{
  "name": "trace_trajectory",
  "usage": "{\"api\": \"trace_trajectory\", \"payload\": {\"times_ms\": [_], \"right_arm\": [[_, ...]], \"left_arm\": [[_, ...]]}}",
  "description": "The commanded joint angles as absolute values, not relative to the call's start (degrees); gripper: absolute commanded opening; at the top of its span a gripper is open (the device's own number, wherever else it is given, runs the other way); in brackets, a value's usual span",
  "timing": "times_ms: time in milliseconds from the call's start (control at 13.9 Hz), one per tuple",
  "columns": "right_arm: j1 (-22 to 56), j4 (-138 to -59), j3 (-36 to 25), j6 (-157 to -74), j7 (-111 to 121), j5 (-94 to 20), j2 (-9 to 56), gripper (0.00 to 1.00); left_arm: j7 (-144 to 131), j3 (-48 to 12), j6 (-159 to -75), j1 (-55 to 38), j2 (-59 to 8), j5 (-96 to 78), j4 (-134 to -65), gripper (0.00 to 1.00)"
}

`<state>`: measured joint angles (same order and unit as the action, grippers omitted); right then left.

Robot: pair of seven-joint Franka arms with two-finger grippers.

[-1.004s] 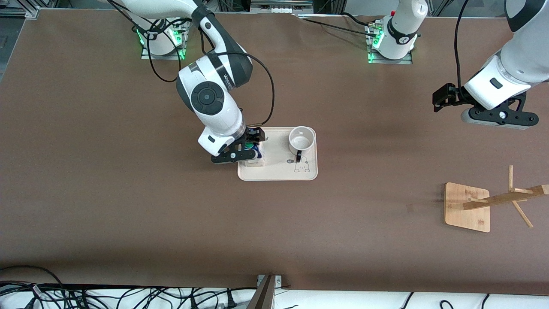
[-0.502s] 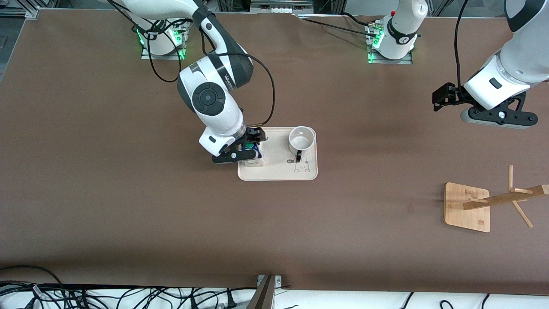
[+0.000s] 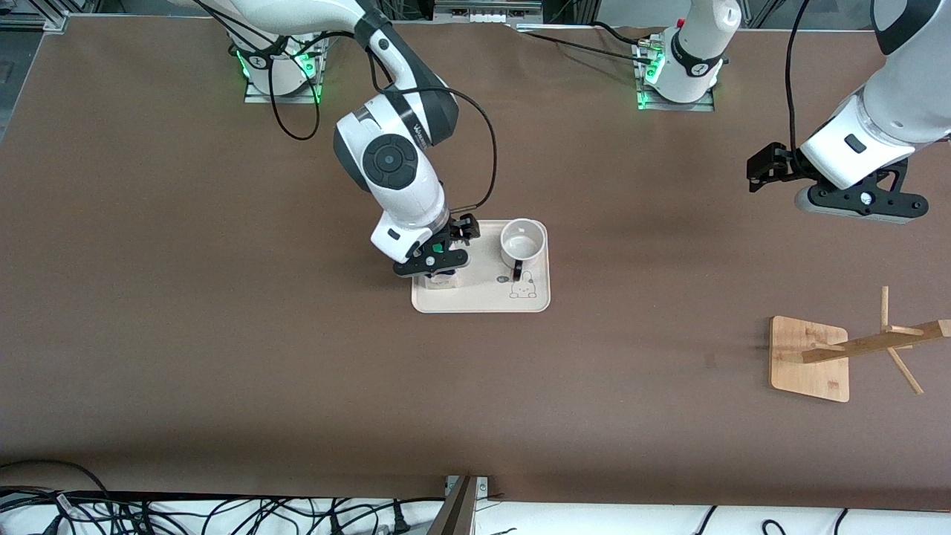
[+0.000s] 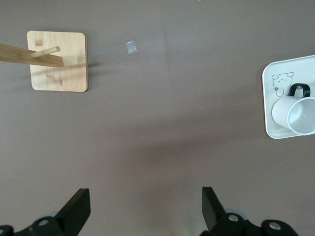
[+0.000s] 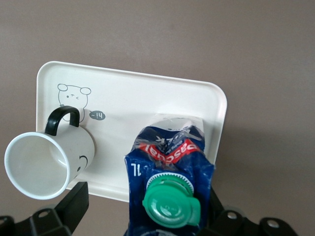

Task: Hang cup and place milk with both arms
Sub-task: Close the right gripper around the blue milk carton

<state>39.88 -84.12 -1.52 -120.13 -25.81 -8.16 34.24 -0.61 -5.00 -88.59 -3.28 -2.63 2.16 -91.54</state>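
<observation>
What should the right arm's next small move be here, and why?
Probably line the right gripper up with the milk. Its open fingers don't yet straddle the carton, which stands upright on the tray beside the cup. The left gripper waits open over bare table, near the wooden rack.

cup: one
milk: one
tray: one
wooden rack: one
arms: two
grippers: left, right: two
</observation>
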Motion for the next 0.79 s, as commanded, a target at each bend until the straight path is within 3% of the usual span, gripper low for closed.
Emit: {"api": "trace_trajectory", "payload": {"times_ms": [0,574,717], "right_arm": [[39.9,-84.2,-2.2,-121.11,-24.87,-9.32,34.37,1.0],[38.06,-84.64,-2.72,-119.36,-19.35,-9.4,33.84,1.0],[37.71,-84.64,-2.72,-119.0,-17.58,-9.4,33.66,0.81]], "left_arm": [[-0.7,-5.27,-86.92,-3.25,-3.52,2.73,-89.47,1.0],[-0.62,-5.27,-86.75,-3.16,-3.52,2.72,-89.47,1.0],[-0.62,-5.27,-86.48,-3.16,-3.52,2.72,-89.47,1.0]]}}
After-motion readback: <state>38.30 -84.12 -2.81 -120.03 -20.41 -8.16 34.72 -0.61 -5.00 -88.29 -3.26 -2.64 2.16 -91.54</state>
